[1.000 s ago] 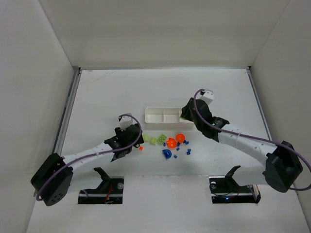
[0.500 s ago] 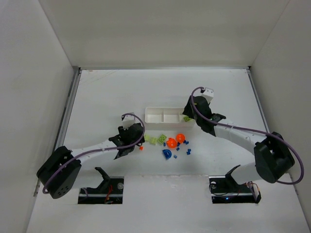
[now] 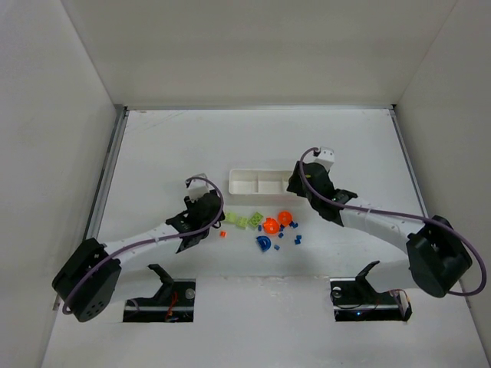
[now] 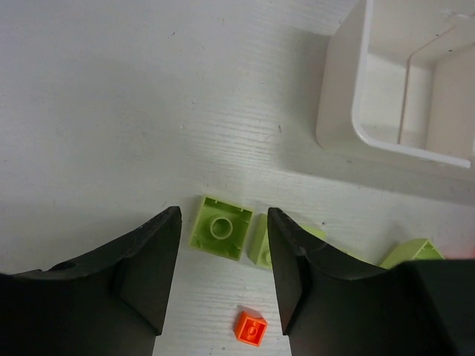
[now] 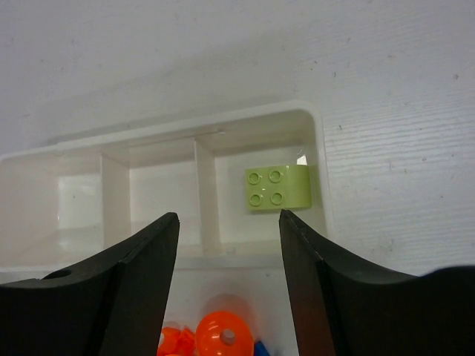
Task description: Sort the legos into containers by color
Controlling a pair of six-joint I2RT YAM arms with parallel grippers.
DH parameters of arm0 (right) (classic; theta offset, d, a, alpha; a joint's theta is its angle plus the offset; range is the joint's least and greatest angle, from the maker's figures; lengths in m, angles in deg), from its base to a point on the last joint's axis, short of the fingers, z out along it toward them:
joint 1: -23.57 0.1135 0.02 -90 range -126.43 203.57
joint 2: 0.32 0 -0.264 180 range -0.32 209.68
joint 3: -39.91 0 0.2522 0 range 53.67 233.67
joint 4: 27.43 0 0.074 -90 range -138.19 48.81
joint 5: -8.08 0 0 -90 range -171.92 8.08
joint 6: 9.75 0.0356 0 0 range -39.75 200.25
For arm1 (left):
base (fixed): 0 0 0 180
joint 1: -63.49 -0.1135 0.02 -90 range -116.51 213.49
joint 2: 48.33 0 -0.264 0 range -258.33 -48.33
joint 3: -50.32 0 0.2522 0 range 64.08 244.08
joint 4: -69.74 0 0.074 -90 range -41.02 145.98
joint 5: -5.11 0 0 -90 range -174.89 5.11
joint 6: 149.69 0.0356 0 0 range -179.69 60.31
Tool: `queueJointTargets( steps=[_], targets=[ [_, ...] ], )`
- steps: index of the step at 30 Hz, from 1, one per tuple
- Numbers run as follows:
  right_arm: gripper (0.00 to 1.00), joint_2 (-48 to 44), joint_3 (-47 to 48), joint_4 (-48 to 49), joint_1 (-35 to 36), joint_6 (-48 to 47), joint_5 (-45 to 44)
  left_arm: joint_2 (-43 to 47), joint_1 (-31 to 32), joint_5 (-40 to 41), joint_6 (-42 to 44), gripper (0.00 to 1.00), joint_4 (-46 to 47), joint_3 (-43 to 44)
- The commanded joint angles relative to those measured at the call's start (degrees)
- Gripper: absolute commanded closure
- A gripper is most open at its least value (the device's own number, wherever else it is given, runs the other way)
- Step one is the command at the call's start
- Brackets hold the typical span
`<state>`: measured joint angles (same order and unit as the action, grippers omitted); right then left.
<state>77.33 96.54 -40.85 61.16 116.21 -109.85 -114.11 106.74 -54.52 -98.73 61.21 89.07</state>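
Observation:
The white tray [image 3: 253, 182] lies across the middle of the table. In the right wrist view, one lime-green studded brick [image 5: 278, 187] lies in the right compartment of the tray [image 5: 312, 122]. My right gripper [image 5: 228, 217] is open and empty, just in front of that compartment; in the top view it [image 3: 295, 192] covers the tray's right end. My left gripper [image 4: 224, 213] is open, its fingers on either side of an upside-down lime brick [image 4: 220, 227] on the table. A tiny orange brick [image 4: 250, 328] lies between the fingers, nearer the wrist.
Loose bricks lie in front of the tray: lime ones [image 3: 244, 221], two orange rounded ones [image 3: 277, 222] and several dark-blue ones [image 3: 263, 244]. A second lime brick [image 4: 261, 241] lies against my left gripper's right finger. The tray's left end [image 4: 349, 89] is ahead and to the right.
My right gripper has shifted over the tray's right end and now sits a little nearer the pile. The lime brick lies in the right compartment. My left gripper has barely moved.

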Motion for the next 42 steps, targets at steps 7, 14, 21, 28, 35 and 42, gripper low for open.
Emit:
queueJointTargets(
  steps=[7, 14, 21, 28, 35, 42],
  targets=[
    [0.38, -4.9, -0.4, 3.6, 3.3, -0.5, -0.1, -4.9, -0.9, -0.6, -0.2, 0.54, 1.4, 0.5],
    [0.38, -2.9, 0.4, 3.6, 7.9, -0.6, 0.1, -6.0, -1.3, -1.2, -0.1, 0.56, 1.9, 0.2],
    [0.39, -2.8, -0.2, 4.2, 12.5, -0.8, 0.2, -5.4, -2.8, -1.3, -0.2, 0.78, 1.1, -0.5],
    [0.38, -5.5, -2.6, 5.0, 13.2, -0.4, 1.0, -2.7, -3.1, -0.8, 0.3, 0.86, -0.4, 0.1],
    [0.39, -11.5, -7.7, 5.4, 12.5, 0.5, 0.2, 8.4, -0.8, -0.2, 1.4, 0.87, -7.5, 7.2],
    [0.75, -18.8, -13.3, 3.4, 7.6, 4.7, -2.0, -3.9, 5.2, -8.4, 1.8, 0.86, -0.9, 21.0]
  ],
)
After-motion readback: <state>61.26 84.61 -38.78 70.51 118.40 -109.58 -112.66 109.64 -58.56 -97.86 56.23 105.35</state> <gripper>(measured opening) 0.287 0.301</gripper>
